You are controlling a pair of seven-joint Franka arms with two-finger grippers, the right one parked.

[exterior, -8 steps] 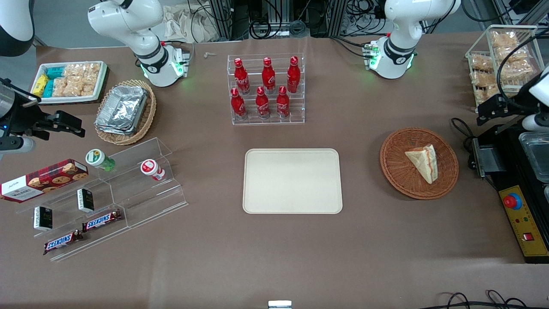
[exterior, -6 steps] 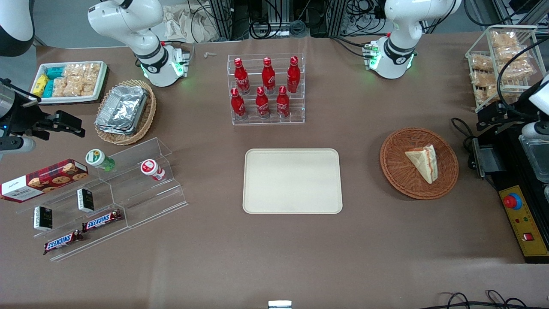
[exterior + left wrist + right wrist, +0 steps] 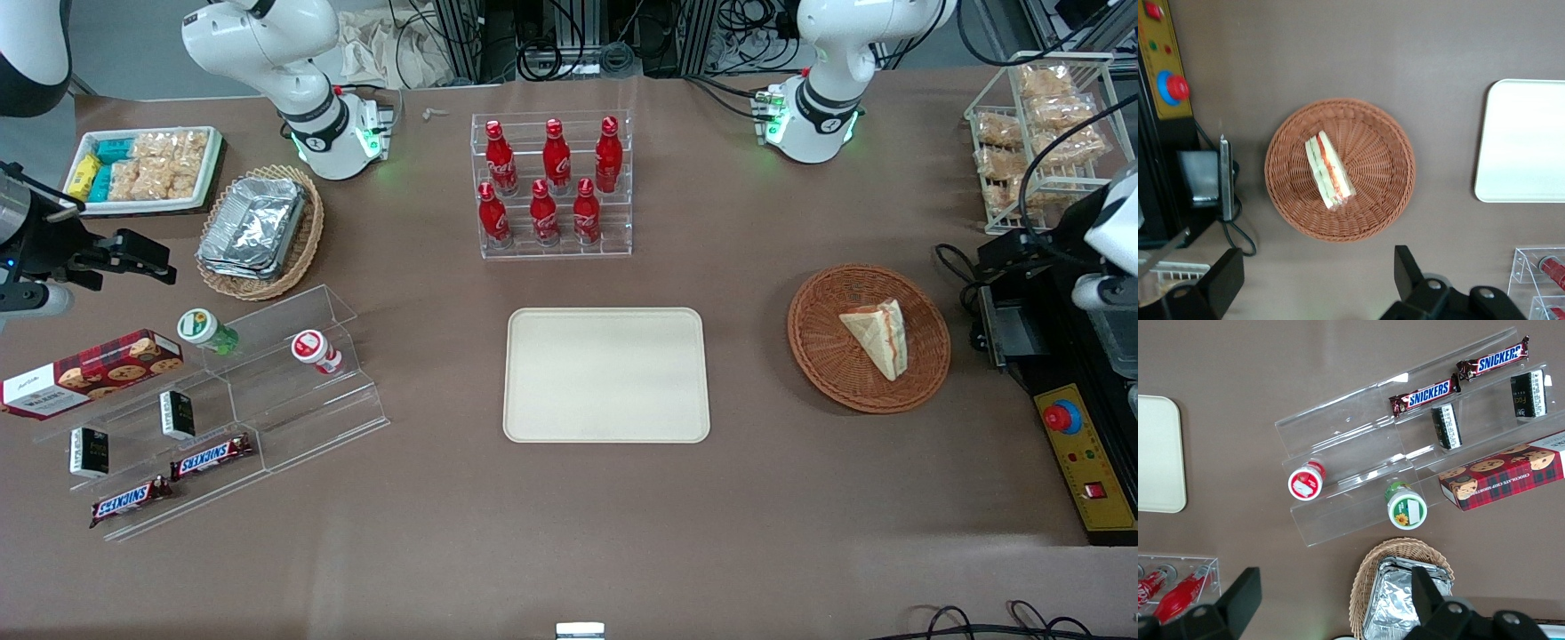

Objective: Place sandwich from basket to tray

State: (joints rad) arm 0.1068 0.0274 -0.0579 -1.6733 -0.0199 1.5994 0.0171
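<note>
The sandwich [image 3: 876,342], a pale wrapped wedge with red and green filling at its edge [image 3: 1328,170], lies in the round reddish-brown basket [image 3: 818,373] [image 3: 1378,207]. The cream tray [image 3: 607,375] [image 3: 1525,140] sits bare on the table mid-way along, beside the basket toward the parked arm's end. My left gripper [image 3: 997,256] hangs high beside the basket, toward the working arm's end, over the black equipment. Its fingers [image 3: 1408,270] stand wide apart, and the gripper [image 3: 1315,277] is open with nothing between them, short of the basket rim.
A black box with a yellow panel and red button [image 3: 1080,453] [image 3: 1168,87] stands close to the basket. A wire rack of snack bags [image 3: 1040,133] is nearby. A clear rack of red bottles [image 3: 553,187] stands farther from the camera than the tray. Acrylic shelves [image 3: 222,400] hold snacks.
My left gripper has shifted a little nearer the front camera and slightly toward the basket. The sandwich, basket and tray have not moved.
</note>
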